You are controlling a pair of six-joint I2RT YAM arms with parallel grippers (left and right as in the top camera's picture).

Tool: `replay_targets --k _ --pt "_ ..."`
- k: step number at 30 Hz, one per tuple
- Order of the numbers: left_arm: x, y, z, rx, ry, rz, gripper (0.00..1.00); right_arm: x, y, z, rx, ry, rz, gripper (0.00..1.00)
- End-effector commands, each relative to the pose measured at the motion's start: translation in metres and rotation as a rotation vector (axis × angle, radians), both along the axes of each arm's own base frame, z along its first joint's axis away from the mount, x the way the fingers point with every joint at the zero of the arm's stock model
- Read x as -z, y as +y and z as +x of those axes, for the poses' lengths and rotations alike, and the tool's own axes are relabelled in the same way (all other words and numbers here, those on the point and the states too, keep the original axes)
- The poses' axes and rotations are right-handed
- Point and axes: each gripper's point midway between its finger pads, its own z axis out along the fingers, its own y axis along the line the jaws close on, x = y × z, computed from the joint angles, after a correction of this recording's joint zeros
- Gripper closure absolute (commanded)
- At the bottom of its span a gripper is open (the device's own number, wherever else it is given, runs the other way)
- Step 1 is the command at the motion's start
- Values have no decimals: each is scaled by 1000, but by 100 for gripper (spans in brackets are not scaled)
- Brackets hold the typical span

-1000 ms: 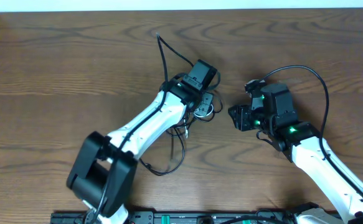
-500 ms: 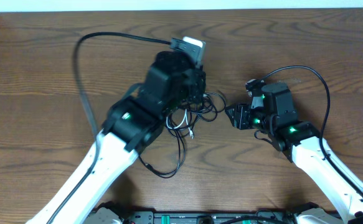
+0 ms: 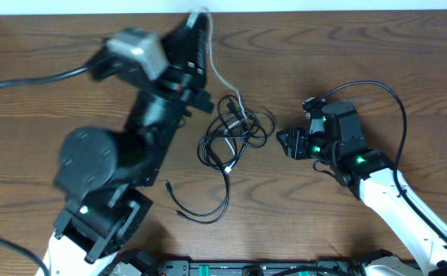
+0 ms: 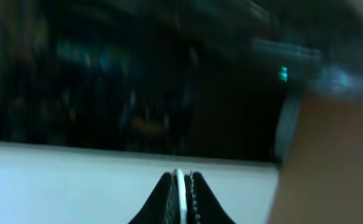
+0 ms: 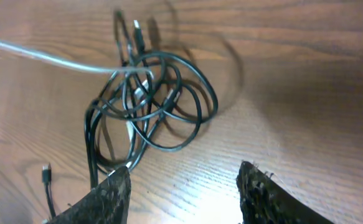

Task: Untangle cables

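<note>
Closest to the robot's side of the bench [image 3: 376,69], one thin black cable [image 3: 204,213] lay in a loose curve on the wood. It had a small plug [image 5: 46,172] at its free end. The curved cable ran up into a bunch a bit farther out.

That bunch was the knot of black cables [image 3: 231,130]. Its loops lay over each other, flat on the bench near the middle. Just to the right of it were the right fingers [image 3: 286,144]. They were spread apart and held nothing. In the right wrist view the loops lay just ahead of the two tips, with bare wood between.

A white cable [image 3: 221,77] came out of the top of the bunch. It went up and away toward the far edge of the bench in a nearly straight line. At its far end the left fingers [image 4: 179,188] were clenched on it. The left wrist view showed the white cable pinched between the two dark tips. The left arm [image 3: 100,161] was high above the bench and looked big and blurry from above. The rest of the left wrist view was too dark to tell.
</note>
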Motion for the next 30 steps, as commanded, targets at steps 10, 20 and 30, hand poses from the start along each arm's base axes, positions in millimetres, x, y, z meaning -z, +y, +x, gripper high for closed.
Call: replay_targets --k 10,20,30 --pt "-56 54 -28 -145 -165 -225 93 -16 15 -2 -192 -131 -5 41" --pt "-56 56 -31 -145 -164 -224 93 -40 62 8 -430 -429 -35 34" --pt "-51 59 -28 -171 -138 -217 92 -2 103 -9 -637 -494 -155 30"
